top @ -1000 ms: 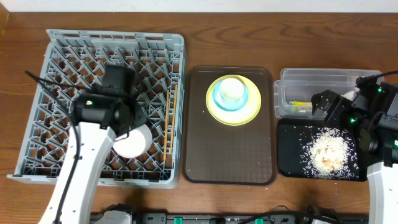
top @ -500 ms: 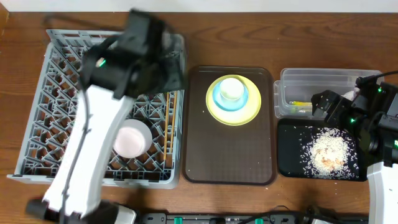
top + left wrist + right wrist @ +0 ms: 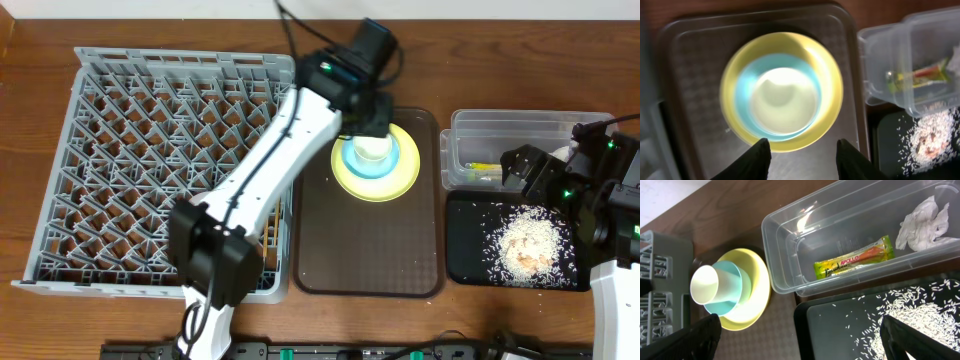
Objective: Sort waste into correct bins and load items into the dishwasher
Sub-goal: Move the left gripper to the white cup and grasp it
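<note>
Because the small white cup [image 3: 784,102] tops the light blue bowl [image 3: 775,61], my left gripper [image 3: 804,146] hovers above, parted, empty | right gripper [image 3: 800,325] at 3 o'clock: wide open, idle.

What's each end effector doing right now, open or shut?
Left end effector: open, holding nothing.
Right end effector: open, holding nothing.

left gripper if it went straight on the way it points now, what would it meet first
Most likely the small white cup, topmost in the stack under the left gripper, nested in the light blue bowl; depth is unclear.
</note>
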Tool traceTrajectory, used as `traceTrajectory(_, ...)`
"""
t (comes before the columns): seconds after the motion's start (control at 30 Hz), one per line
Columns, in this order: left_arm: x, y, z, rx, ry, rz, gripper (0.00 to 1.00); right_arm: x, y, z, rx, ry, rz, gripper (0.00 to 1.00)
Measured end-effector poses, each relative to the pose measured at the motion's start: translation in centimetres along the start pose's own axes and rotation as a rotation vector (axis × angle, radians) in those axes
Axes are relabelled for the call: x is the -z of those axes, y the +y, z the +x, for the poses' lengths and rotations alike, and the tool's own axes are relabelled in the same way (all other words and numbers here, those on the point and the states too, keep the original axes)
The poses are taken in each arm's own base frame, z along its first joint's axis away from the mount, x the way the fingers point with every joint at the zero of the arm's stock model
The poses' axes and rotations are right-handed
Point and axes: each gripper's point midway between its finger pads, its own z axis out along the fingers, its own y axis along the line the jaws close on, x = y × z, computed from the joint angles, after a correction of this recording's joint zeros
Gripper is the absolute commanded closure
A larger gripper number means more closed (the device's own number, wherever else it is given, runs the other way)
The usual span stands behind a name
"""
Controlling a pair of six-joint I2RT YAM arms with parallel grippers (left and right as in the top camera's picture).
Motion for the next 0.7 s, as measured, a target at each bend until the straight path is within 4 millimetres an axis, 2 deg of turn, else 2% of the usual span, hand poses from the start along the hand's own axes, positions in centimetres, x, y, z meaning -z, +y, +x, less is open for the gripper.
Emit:
traceTrajectory(0.13, -2.8, -2.0, 1.5, -0.093, 0.034, -0.025, 0.61, 0.0, 0.0, 0.0, 0.0, 0.0, 0.0, 0.01)
traceTrajectory(0.27, -6.0, -1.9, 2.5, -0.136, 0.07, -0.085, 0.65, 0.0, 0.0, 0.0, 0.0, 0.0, 0.0, 0.01)
traceTrajectory(0.37, -7.6, -1.4, 2.9, -0.143, 0.09, -0.114, 0.66, 0.0, 0.0, 0.0, 0.0, 0.0, 0.0, 0.01)
traceTrajectory(0.47, -8.4, -1.0, 3.0, -0.143, 0.098, -0.134, 0.69, 0.0, 0.0, 0.0, 0.0, 0.0, 0.0, 0.01)
traceTrajectory(0.7, -9.0, -0.8, 2.9, -0.159, 0.1, -0.142, 0.75, 0.0, 0.0, 0.0, 0.0, 0.0, 0.0, 0.01)
